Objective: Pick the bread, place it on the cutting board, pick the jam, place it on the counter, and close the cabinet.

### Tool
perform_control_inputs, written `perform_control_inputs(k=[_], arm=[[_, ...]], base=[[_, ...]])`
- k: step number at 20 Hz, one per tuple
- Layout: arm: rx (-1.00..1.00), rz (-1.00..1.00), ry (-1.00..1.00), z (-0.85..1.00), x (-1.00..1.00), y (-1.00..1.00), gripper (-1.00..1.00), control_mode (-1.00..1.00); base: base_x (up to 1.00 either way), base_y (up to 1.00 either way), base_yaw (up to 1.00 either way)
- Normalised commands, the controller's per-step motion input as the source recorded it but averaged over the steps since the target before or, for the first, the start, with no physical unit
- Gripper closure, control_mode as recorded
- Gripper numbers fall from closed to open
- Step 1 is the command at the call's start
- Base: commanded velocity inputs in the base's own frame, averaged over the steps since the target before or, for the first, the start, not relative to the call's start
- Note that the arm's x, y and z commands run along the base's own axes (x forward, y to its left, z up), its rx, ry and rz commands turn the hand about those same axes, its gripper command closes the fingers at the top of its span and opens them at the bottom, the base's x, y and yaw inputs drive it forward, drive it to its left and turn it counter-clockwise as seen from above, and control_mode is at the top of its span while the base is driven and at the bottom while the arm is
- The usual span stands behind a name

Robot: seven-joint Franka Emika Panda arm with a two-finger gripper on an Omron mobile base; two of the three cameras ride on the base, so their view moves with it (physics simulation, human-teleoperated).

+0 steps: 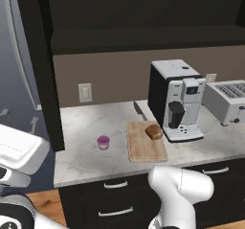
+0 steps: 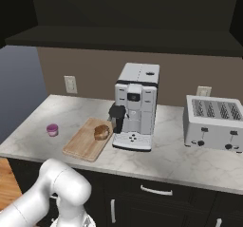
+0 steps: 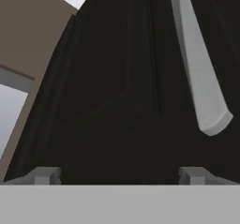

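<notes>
1. The end effector (image 3: pixel 119 175), jaws spread wide and empty, faces the open cabinet (image 3: pixel 117 78) door close up; an off-centre push could slip past its handle (image 3: pixel 199 73).
2. Bread (image 1: pixel 154 131) sits on the cutting board (image 1: pixel 145 146); jam (image 1: pixel 103 142) stands on the surface (image 1: pixel 81 156), left of that board.
3. The handle runs lengthwise down the door panel.

Veined white-grey marble counter (image 1: pixel 86 151), smooth, faint sheen. Rectangular light-tan wooden cutting board (image 1: pixel 146 149), visible grain, matt. Rounded brown bread (image 1: pixel 154 131), dull darker crust. Black-brown panelled cabinet door (image 3: pixel 112 92), matt; long silver bar handle (image 3: pixel 199 73), brushed metal. White-and-black coffee machine (image 1: pixel 174 98), smooth plastic.
</notes>
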Motion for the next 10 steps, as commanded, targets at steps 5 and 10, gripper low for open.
perform_control_inputs(k=[5, 10], arm=[[0.05, 0.0, 0.0, 0.14, 0.0, -0.42, -1.0, -1.0], [0.03, 0.0, 0.0, 0.11, 0.09, -0.49, -1.0, -1.0]], base=[[0.0, 0.0, 0.0], [0.0, 0.0, 0.0]])
